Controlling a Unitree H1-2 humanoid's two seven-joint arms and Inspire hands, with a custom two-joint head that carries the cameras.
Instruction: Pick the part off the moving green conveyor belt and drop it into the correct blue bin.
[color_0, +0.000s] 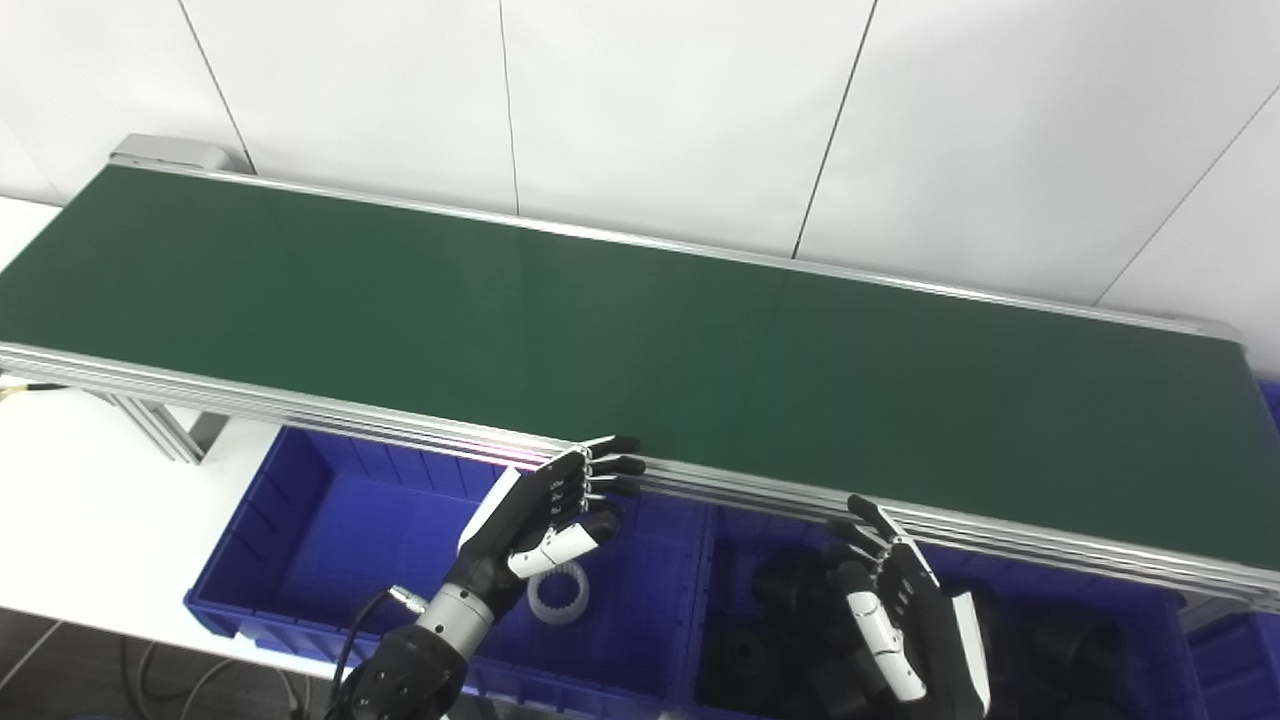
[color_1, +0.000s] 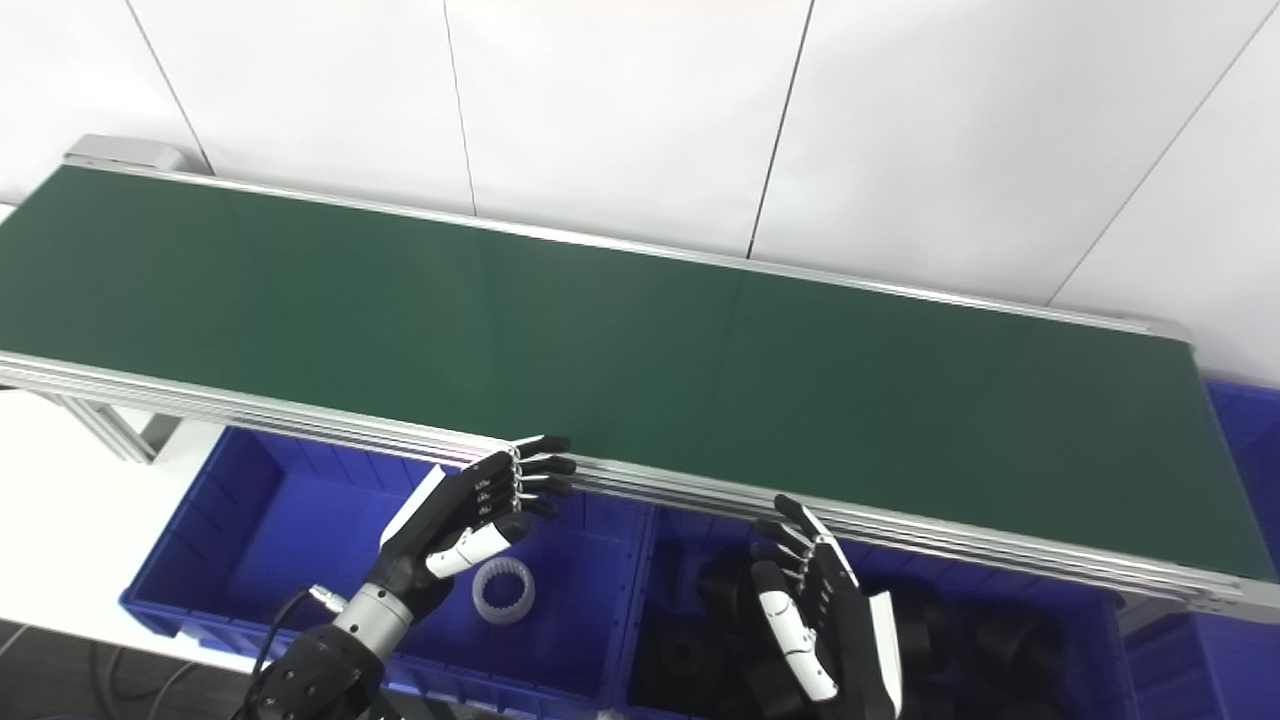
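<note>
Belt (color_0: 640, 330) shows no part anywhere in either view, bare green from end to end, so nothing to pick right now; looks like a waiting gap between pieces, or the task is nearly wrapped. Left blue bin (color_0: 290, 520) has one white ring part (color_0: 560, 592) lying on its floor, just below the left hand (color_0: 545, 515). Right blue bin (color_1: 650, 560) holds a pile of black round parts (color_1: 700, 650), count unclear, dark and overlapping. So sorting by colour seems partly done: white left, black right. Left hand hovers over its bin just beside the belt's near rail (color_0: 300, 400), fingers extended and close together pointing right along the rail, thumb tucked under, holding nothing. Right hand (color_0: 905, 610) hangs over the black-parts bin, fingers close together and pointing up toward the rail, palm facing left, also empty. Both forearms come in low from the bottom edge. Next needs a fresh part on the belt.
</note>
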